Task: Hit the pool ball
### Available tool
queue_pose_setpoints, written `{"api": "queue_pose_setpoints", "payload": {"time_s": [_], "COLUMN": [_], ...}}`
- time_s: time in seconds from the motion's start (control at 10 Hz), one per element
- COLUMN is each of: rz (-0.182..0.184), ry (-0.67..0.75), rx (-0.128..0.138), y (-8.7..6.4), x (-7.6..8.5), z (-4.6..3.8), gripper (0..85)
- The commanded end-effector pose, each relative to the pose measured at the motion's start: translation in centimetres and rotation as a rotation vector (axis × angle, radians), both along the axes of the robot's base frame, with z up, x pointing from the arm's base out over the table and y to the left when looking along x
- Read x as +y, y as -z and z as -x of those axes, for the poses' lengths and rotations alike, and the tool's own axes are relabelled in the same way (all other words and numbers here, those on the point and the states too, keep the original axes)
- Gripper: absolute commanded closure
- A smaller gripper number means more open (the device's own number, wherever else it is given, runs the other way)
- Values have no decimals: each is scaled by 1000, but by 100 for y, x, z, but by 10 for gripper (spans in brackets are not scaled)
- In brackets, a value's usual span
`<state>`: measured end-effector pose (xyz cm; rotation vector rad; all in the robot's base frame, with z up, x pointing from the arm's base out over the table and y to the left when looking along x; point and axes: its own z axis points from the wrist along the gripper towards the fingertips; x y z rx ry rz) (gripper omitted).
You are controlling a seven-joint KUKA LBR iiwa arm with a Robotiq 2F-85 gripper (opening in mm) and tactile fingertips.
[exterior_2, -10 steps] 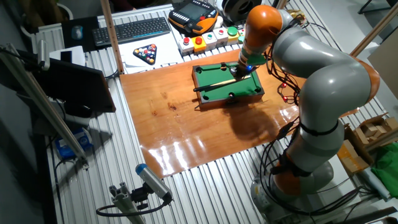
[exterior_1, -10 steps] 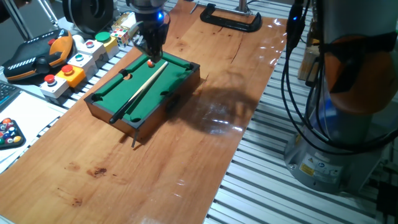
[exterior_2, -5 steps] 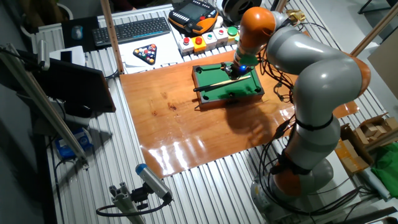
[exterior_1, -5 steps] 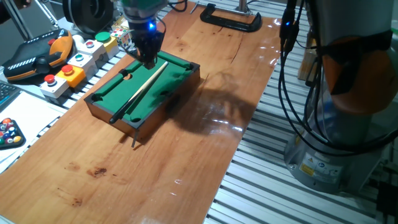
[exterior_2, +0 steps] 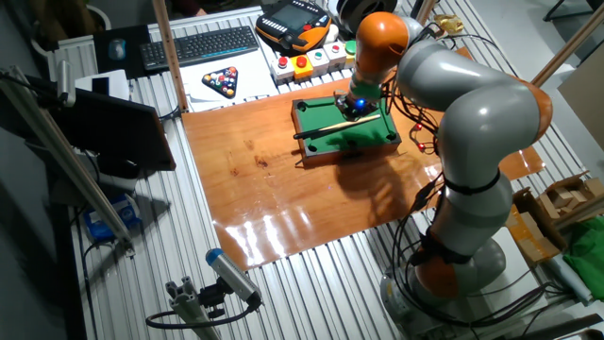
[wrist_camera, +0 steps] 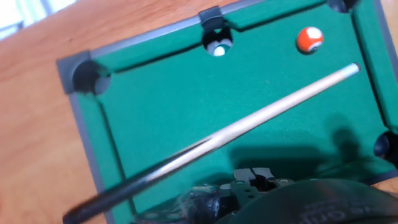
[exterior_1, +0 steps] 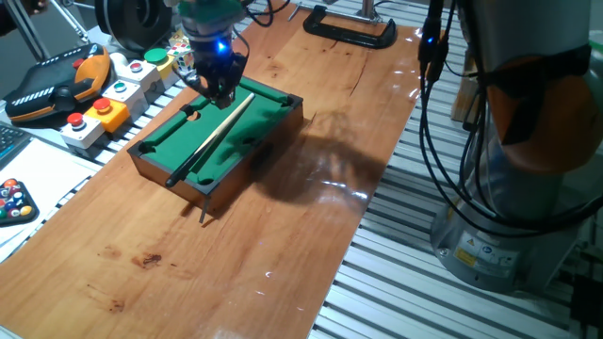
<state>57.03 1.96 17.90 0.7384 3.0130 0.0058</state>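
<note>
The miniature green-felt pool table [exterior_1: 247,129] stands on the wooden board and also shows in the other fixed view [exterior_2: 370,132]. The pool ball [wrist_camera: 309,39] is a tiny glossy orange-red ball on the felt near a corner, seen only in the hand view. A wooden cue [wrist_camera: 249,124] lies diagonally across the felt [exterior_1: 209,139]. My gripper [exterior_1: 220,91] hovers low over the table's far end [exterior_2: 356,106], hiding the ball in both fixed views. In the hand view the fingers [wrist_camera: 255,176] sit together, shut and empty, on the near side of the cue from the ball.
Red and green push-button boxes [exterior_1: 111,92] and an orange teach pendant [exterior_1: 57,87] stand left of the pool table. Racked numbered balls [exterior_2: 222,83] lie by a keyboard [exterior_2: 203,45]. A black clamp [exterior_1: 349,28] sits at the board's far end. A thin stick [exterior_1: 203,212] lies before the table.
My gripper has moved a little left along the pool table's far end. The orange-red ball, visible under it a second ago, is now hidden in the fixed views.
</note>
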Motion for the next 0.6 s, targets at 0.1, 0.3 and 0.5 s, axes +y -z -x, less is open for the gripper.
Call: {"api": "queue_pose_setpoints", "payload": {"time_s": [0.1, 0.3, 0.5], "rz": [6, -5, -10], "ry": [123, 293, 432], "rx": [2, 1, -21], "y": [47, 91, 152], "x": [14, 19, 43], "z": [-34, -67, -122], "gripper": [843, 843, 843]}}
